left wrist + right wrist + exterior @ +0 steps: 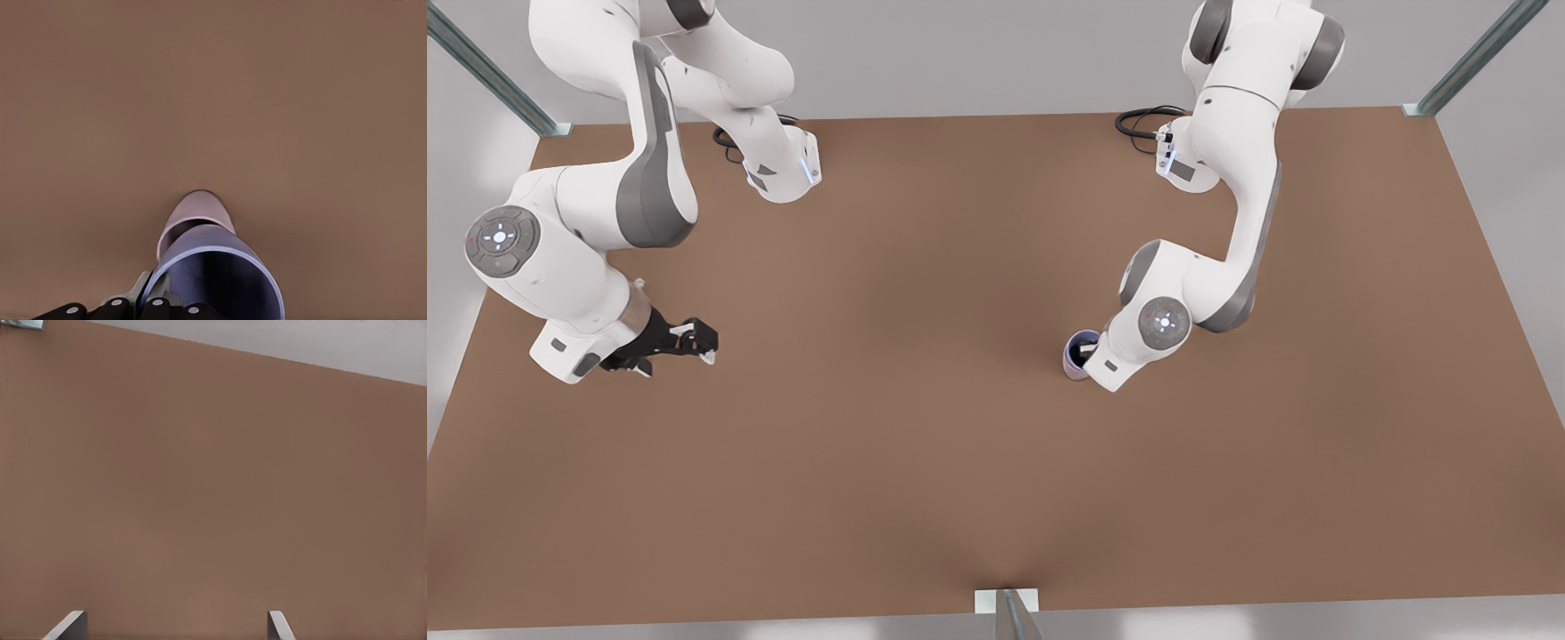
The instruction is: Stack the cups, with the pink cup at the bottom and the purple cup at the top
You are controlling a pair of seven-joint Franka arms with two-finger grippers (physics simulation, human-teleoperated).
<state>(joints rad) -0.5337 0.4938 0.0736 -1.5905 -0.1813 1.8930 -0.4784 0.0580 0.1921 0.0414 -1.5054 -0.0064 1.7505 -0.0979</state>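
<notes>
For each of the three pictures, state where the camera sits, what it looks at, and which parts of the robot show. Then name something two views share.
Front view: high above the table, looking down; both arms, the right gripper open at its left, the purple cup under the other arm's wrist.
Left wrist view: on the left arm, looking past the left gripper into the purple cup, nested in the pink cup.
Right wrist view: on the waiting right arm, facing bare table; open fingers.
Shared: the purple cup, in the front and left wrist views.
</notes>
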